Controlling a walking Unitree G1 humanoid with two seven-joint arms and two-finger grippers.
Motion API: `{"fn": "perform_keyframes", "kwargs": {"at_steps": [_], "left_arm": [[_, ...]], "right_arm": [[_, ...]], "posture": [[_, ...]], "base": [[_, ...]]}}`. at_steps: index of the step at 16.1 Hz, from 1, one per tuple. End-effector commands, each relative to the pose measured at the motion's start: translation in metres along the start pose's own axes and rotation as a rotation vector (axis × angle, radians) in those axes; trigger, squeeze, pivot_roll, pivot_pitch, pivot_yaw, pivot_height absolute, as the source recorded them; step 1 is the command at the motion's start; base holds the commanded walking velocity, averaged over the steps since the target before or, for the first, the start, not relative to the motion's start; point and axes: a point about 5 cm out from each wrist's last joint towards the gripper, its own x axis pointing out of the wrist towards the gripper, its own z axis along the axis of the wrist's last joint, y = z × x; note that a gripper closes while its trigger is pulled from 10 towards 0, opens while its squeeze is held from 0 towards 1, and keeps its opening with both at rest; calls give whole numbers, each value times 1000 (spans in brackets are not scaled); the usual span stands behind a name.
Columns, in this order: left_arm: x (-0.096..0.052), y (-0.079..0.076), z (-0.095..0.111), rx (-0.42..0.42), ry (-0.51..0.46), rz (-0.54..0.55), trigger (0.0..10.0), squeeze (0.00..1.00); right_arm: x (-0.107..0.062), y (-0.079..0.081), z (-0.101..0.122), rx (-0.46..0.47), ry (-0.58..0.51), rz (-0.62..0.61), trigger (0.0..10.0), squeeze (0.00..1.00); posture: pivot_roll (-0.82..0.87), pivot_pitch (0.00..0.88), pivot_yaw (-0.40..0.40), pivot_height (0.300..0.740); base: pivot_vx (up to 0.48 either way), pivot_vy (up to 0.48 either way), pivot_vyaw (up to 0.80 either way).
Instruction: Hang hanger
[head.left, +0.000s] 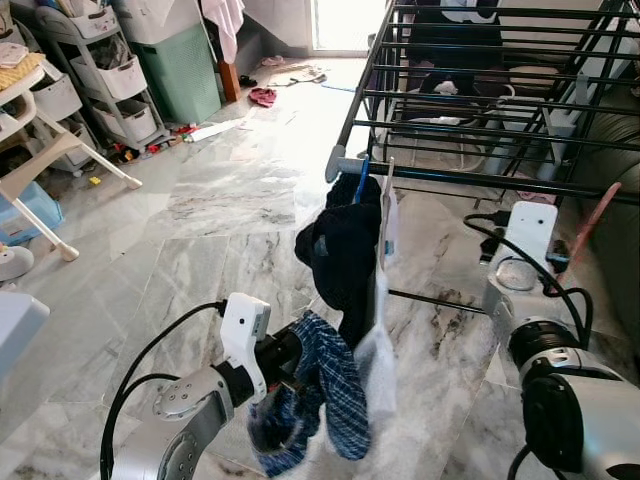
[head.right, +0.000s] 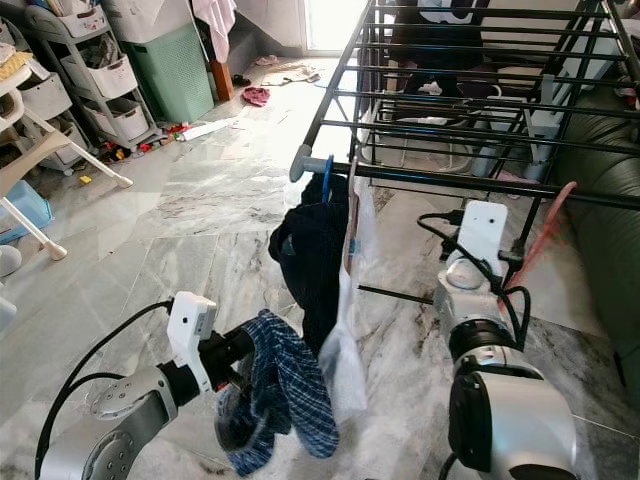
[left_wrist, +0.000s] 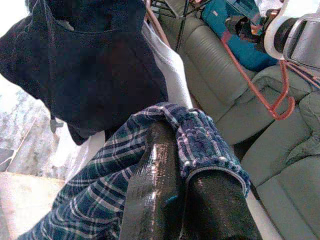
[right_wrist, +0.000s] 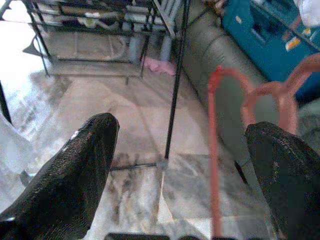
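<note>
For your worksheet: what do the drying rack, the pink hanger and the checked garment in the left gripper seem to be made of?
Drying rack: probably dark painted metal, thin straight rods.
Pink hanger: likely plastic or coated wire, a smooth thin loop.
Checked garment: woven cloth, soft folds, plaid weave, held in the left gripper.

Soft woven blue plaid cloth (head.left: 325, 400) drapes over the glossy black fingers (left_wrist: 160, 185) of the left gripper (left_wrist: 192, 195), beside a matt dark navy fabric garment (head.left: 345, 250) on the dull black metal drying rack (head.left: 480, 125), above polished grey marble floor (head.left: 215, 210).
</note>
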Motion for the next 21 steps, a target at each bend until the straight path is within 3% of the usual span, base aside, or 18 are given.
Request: {"fn": "perform_keyframes", "kwargs": {"at_steps": [1, 4, 7, 9, 16, 21], "left_arm": [[2, 1, 5, 11, -15, 4, 10000, 0], [6, 0, 5, 11, -15, -4, 10000, 0], [8, -1, 4, 12, -15, -10, 10000, 0], [8, -1, 4, 15, -13, -14, 10000, 0], [7, 0, 5, 24, -7, -24, 10000, 0], [8, -1, 4, 37, 5, -36, 10000, 0]], "right_arm": [[-2, 8, 6, -6, -59, 68, 10000, 0], [-6, 14, 10, -52, -130, 105, 10000, 0], [-9, 11, 8, -76, -177, 75, 10000, 0], [-11, -8, -9, -107, -194, -29, 10000, 0], [-14, -43, -23, -184, -243, -119, 10000, 0], [-3, -64, -32, -164, -106, -125, 10000, 0]], "posture": [[-65, 71, 56, 740], [-77, 65, 59, 740], [-80, 63, 59, 740], [-80, 62, 61, 740], [-81, 62, 76, 740], [-77, 63, 72, 740]], "base": [[0, 0, 0], [0, 0, 0], [0, 0, 0], [0, 0, 0], [0, 0, 0], [0, 0, 0]]}}
